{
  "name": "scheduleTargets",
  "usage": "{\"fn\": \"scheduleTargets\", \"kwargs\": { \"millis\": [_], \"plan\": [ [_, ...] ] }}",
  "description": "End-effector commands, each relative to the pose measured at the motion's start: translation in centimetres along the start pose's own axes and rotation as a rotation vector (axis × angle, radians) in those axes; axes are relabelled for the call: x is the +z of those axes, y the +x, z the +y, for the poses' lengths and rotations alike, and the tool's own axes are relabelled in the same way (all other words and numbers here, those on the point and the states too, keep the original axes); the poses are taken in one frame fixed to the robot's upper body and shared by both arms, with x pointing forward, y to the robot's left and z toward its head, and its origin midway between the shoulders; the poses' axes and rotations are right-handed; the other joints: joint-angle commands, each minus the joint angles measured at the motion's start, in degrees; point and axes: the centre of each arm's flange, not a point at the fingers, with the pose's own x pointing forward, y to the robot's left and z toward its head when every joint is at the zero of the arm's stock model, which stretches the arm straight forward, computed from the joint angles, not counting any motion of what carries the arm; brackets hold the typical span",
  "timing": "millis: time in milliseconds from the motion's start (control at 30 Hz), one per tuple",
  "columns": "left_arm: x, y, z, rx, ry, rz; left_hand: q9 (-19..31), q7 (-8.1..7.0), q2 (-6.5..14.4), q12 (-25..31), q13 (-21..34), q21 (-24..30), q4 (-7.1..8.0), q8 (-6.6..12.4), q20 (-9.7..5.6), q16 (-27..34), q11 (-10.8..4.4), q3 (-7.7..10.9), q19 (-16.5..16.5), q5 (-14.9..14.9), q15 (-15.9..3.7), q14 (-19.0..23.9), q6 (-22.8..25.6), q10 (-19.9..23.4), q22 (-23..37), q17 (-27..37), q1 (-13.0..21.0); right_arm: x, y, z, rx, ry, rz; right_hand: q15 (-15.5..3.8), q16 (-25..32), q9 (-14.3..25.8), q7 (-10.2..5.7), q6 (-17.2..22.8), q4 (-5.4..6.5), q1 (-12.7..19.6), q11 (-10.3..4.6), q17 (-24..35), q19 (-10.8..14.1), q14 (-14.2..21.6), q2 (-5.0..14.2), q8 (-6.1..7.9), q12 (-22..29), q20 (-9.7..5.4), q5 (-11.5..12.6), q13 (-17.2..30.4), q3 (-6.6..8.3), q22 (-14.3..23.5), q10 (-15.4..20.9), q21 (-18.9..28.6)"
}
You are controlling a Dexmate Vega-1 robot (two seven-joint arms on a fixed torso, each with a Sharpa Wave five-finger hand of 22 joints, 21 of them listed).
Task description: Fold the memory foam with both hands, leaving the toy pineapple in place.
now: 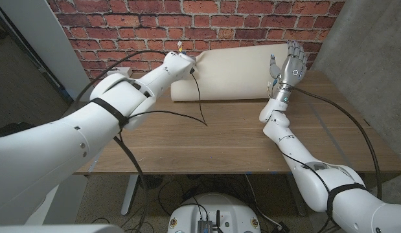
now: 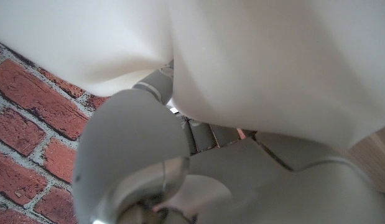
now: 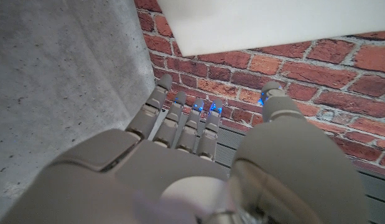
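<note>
We are gripping the memory foam [image 1: 232, 72] with our left hand [image 1: 181, 65] to fold it, our right hand [image 1: 287, 68] hovering spread.

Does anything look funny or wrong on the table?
One thing: the memory foam is propped up against the brick wall instead of lying flat on the table. The left hand is at its left end; the right hand is raised, fingers spread, holding nothing.
</note>
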Motion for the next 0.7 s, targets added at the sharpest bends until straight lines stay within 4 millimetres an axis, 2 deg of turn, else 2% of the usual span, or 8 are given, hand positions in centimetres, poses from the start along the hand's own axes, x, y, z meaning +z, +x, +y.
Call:
{"fn": "scheduleTargets", "kwargs": {
  "millis": [33,200,367,467,567,700],
  "plan": [
    [0.1,-0.1,-1.1,0.013,0.008,0.035,0.0,0.6,1.6,0.2,2.3,0.5,0.36,-0.13,-0.5,0.0,-0.23,0.87,-0.1,0.3,-0.24,0.1,1.0,1.3,0.0,0.1,1.2,4.4,-3.4,-0.4,-0.004,0.028,-0.441,-8.18,0.6,0.1,-0.21,3.9,-0.34,0.5,-0.3,0.1,1.9,2.7,0.63,0.7,0.5,-0.99,0.4,0.2,0.71,0.1,3.1,0.5],
    [0.3,-0.2,-1.3,0.015,0.008,0.033,0.0,0.55,1.6,0.1,2.3,0.6,0.39,-0.16,-0.51,-0.1,-0.14,0.94,-0.1,0.3,-0.15,0.1,1.1,1.4,0.0,0.1,1.1,5.1,-3.9,-0.3,0.01,0.037,-0.492,-8.31,0.4,0.0,-0.98,4.5,-0.13,0.2,-0.78,0.1,1.7,2.5,0.72,0.6,0.0,-0.8,0.4,0.2,0.76,0.1,2.8,0.4],
    [0.3,-0.3,-1.3,0.015,0.007,0.039,0.0,0.59,1.7,0.0,2.2,0.7,0.37,-0.19,-0.51,0.0,-0.1,0.99,-0.2,0.3,-0.1,0.2,1.1,1.3,0.0,0.1,1.2,5.7,-4.1,0.2,0.043,0.04,-0.526,-8.58,-0.5,-0.1,-1.58,6.9,1.03,-2.0,-0.76,0.2,1.3,0.9,0.8,0.59,-0.6,0.44,0.2,0.1,0.17,0.1,3.2,-0.1],
    [0.3,-0.3,-1.3,0.011,0.006,0.037,0.0,0.6,1.7,0.0,2.1,0.8,0.37,-0.23,-0.53,0.0,-0.14,1.0,-0.2,0.3,-0.15,0.1,1.0,1.3,0.0,0.2,1.2,6.0,-4.2,0.9,0.078,0.063,-0.539,-8.53,-0.9,-0.1,-0.4,9.2,1.55,-2.6,-0.28,0.0,1.2,0.8,2.11,0.78,-0.5,0.66,0.3,0.0,0.64,0.1,4.7,-0.3],
    [0.3,-0.4,-1.3,0.007,0.02,0.045,-0.1,0.62,1.6,0.0,2.2,0.8,0.39,-0.28,-0.55,-0.1,-0.13,1.01,-0.3,0.3,-0.08,0.1,0.9,1.3,0.0,0.2,1.1,6.5,-4.3,1.6,0.107,0.068,-0.543,-8.42,-0.9,-0.1,-0.23,9.1,1.63,-2.7,-0.3,0.0,1.4,1.0,2.54,0.56,-0.6,0.36,0.3,0.0,0.87,0.1,4.7,-0.3],
    [0.4,-0.3,-1.3,0.002,0.026,0.046,0.0,0.54,1.7,-0.1,2.2,0.9,0.38,-0.26,-0.55,-0.1,-0.15,1.05,-0.3,0.3,-0.16,0.0,0.9,1.3,-0.1,0.2,1.1,7.4,-4.3,2.3,0.155,0.058,-0.572,-7.72,-1.4,-0.1,-0.37,7.5,1.77,-3.4,0.14,-0.2,0.9,0.5,2.51,-0.74,-1.6,0.57,0.2,-0.1,0.81,0.1,3.7,-0.6]
  ]
}}
